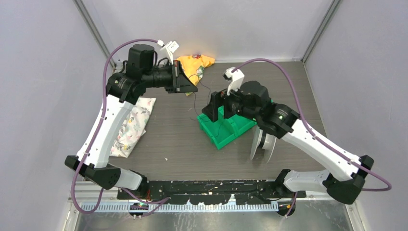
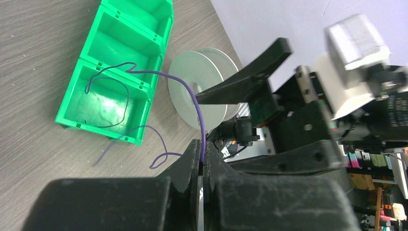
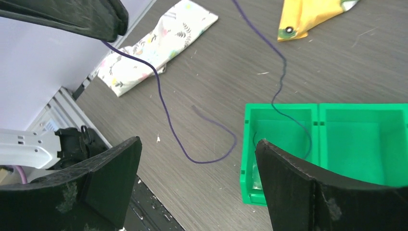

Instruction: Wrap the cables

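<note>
Left claw (image 2: 202,161) is pressed together, pinching the cable (image 2: 195,103), and hangs above the surface (image 1: 173,139) toward the far edge. From the pinch the thin dark strand drops in loose loops. Part lies in the end compartment of the bin (image 3: 246,168), part on the surface beside it, with a free tail curling away.

Right claw (image 3: 197,168) is spread wide and holds nothing. It hovers over the bin's end, with the strand running beneath, between its fingers.

Step, as judged: the right claw takes the slack run.
- Close on the strand alone, away from the bin wall
- Take it where it lies free, not inside the compartment
- The left pinch needs to be firm, with enough slack that the bin is not dragged
- Then lead the loops toward the spool (image 2: 183,72), which stands on edge just beside the bin

Surface: dark wood-grain with a few crumbs. Cloth (image 1: 132,125) lies at the left edge, bag (image 1: 195,65) at the far edge. Room: pale plain walls (image 1: 43,72)
</note>
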Tool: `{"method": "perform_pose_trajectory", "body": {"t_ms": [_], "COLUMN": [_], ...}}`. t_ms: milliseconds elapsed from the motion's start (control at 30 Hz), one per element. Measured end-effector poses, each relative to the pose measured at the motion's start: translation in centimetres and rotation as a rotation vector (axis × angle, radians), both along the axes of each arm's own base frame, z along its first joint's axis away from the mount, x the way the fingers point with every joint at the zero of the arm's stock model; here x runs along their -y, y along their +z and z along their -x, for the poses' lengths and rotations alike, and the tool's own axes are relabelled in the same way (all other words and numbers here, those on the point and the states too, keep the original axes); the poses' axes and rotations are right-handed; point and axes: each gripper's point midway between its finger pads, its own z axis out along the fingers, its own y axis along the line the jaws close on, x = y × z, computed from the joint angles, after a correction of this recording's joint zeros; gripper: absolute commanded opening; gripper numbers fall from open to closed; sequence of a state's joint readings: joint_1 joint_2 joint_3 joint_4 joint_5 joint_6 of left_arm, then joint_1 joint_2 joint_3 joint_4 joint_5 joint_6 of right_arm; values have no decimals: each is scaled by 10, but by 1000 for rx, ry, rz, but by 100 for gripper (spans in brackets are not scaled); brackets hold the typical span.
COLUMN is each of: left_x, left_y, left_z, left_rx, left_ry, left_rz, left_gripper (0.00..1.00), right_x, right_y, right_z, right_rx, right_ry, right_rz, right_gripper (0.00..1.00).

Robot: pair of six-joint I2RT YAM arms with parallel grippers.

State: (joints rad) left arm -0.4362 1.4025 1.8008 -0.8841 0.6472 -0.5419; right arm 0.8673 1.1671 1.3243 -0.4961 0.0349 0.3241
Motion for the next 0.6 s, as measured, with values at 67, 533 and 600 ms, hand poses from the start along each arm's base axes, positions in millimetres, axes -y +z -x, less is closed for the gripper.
{"method": "perform_pose_trajectory", "body": {"t_ms": [67,533,600], "left_x": [0,-1,-1], "left_y": [1,8,8], "left_z": [0,3,3], "left_rx": [2,17,18], "left_ry": [0,3,4], "left_rz": [1,18,18], "left_gripper": [1,1,1], "right_x": [-10,-55,-58], "right_y": [-11,-37,-42], "right_z": [-2,3,3], "right_rx": [-27,-103,-114], "right_ry": [28,168,172], "right_rz": [14,-6,5], "right_gripper": [93,57,42]}}
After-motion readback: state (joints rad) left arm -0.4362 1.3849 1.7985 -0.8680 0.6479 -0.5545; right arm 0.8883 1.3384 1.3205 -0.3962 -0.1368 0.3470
